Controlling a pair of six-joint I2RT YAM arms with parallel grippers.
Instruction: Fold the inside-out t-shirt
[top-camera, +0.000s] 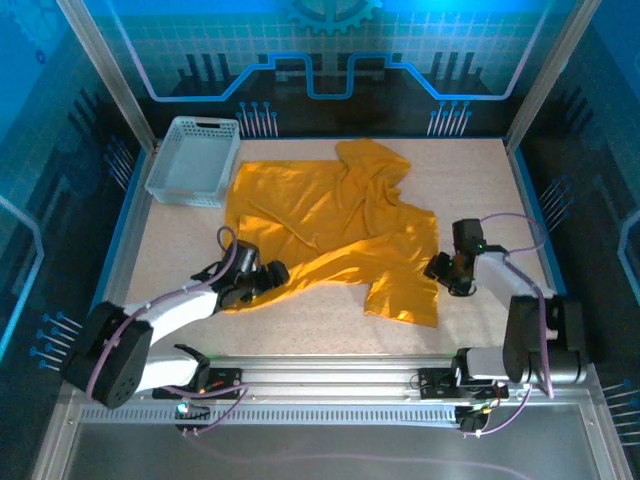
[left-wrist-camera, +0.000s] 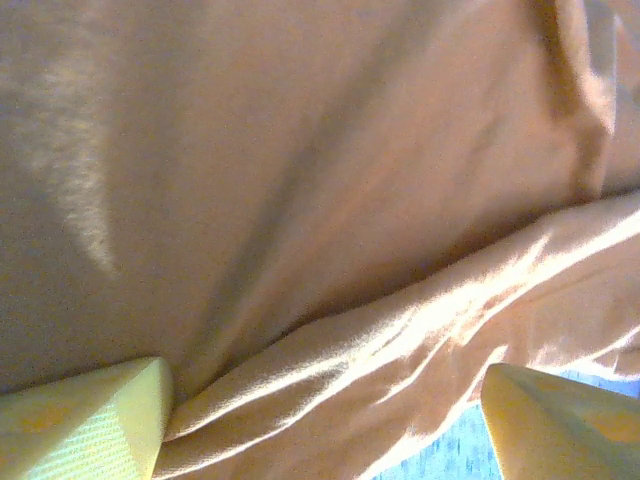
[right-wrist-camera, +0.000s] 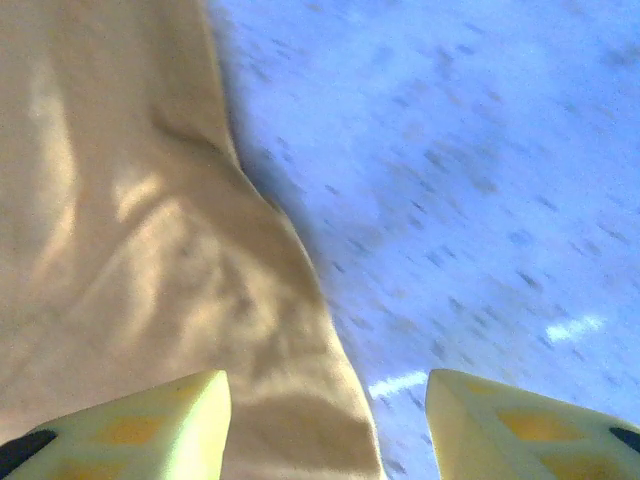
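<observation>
Spread fingers (left-wrist-camera: 90, 425) of the left claw (top-camera: 268, 274) straddle a rumpled fold at the near-left hem of the inside-out t-shirt (top-camera: 330, 225), which lies crumpled mid-bench (top-camera: 480, 180). At the shirt's right edge the right claw (top-camera: 441, 268) is likewise open, straddling cloth and bare bench. A grey basket (top-camera: 195, 160) sits just beside the shirt's far-left corner, and open bench lies near and right of the shirt.

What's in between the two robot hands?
The yellow t-shirt lies rumpled between the left gripper and the right gripper; the top view shows it.

t-shirt (left-wrist-camera: 300, 200) edge-cropped, tabletop (right-wrist-camera: 480, 200) blurred
</observation>
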